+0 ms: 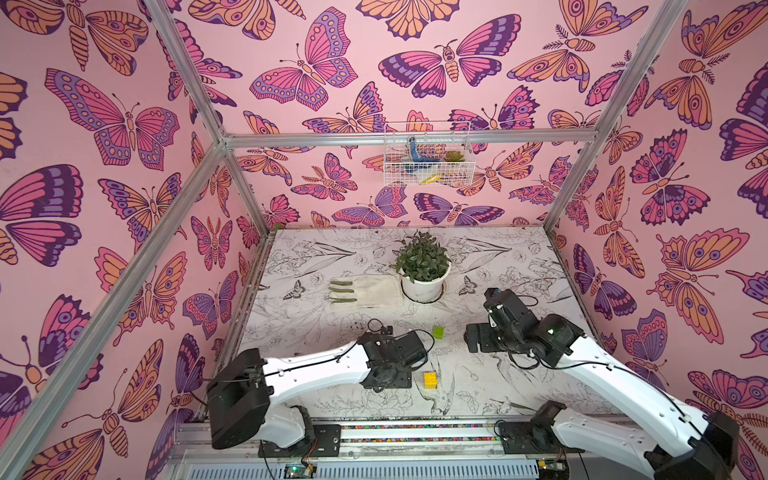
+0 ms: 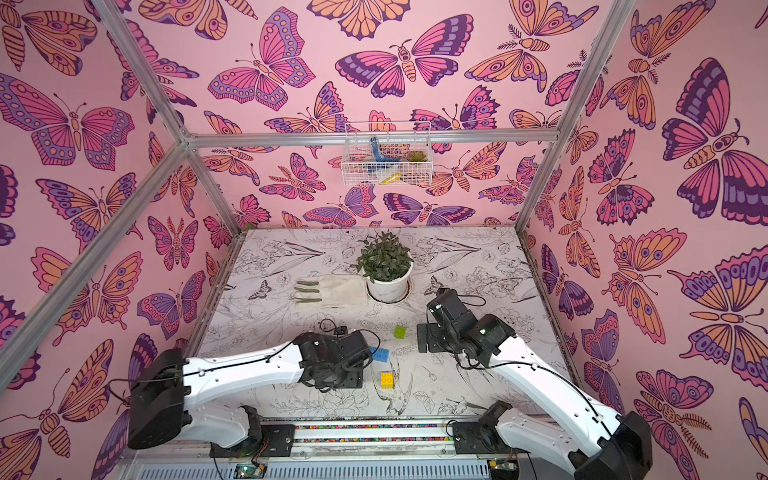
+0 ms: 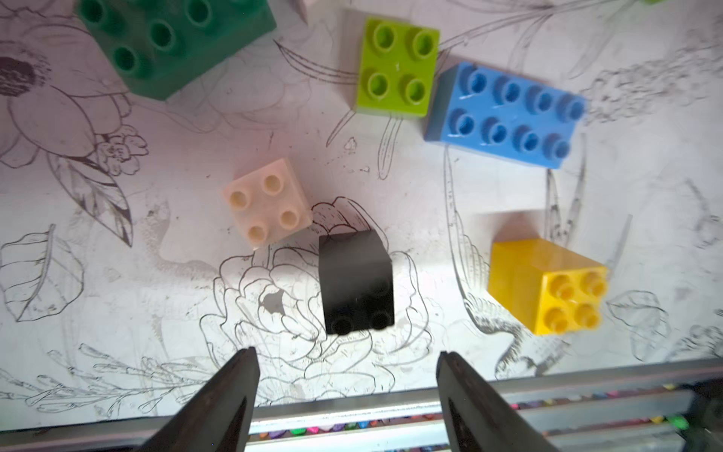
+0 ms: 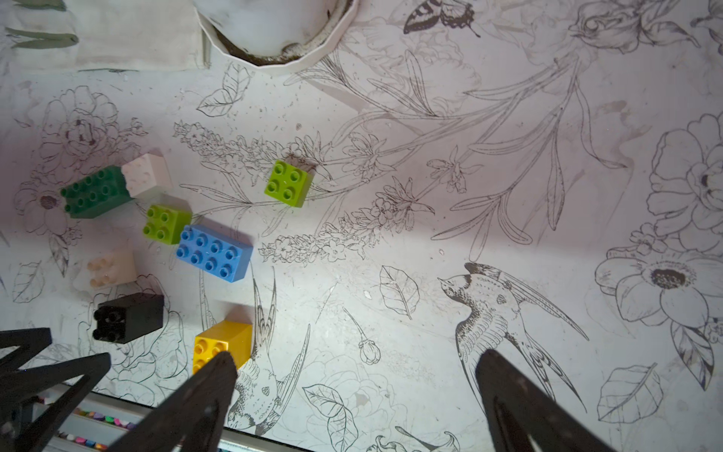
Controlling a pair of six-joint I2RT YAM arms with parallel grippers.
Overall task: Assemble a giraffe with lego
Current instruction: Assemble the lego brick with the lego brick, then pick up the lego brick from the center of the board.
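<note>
With 12 o'clock toward the far wall, the lego lies as loose pieces at the table's near centre, between the two arms. All of it is glossy moulded plastic with round hollow studs.

The left gripper has its tapered black fingers spread apart and empty. A black brick lies just clear of them at 12 o'clock, its studded end facing them. At its 11 o'clock sits a square cream-white brick, and at its 3 o'clock a yellow brick, a blocky oblong.

Beyond the yellow one, at 12 o'clock, lies the long blue brick with eight studs. A square lime brick sits against its corner. Farther, toward 10 o'clock, lies the long dark green brick.

The right gripper also has its fingers wide apart, holding nothing, over bare line-drawn floral print.

Only the right wrist view shows a second white brick touching the dark green one. It also shows a lone lime brick well apart at 2 o'clock. The top views hide the black brick under the left wrist, and only one shows the blue.

Farther back lie a pale cloth and a white pot of leafy plant. A wire basket hangs on the wall.
</note>
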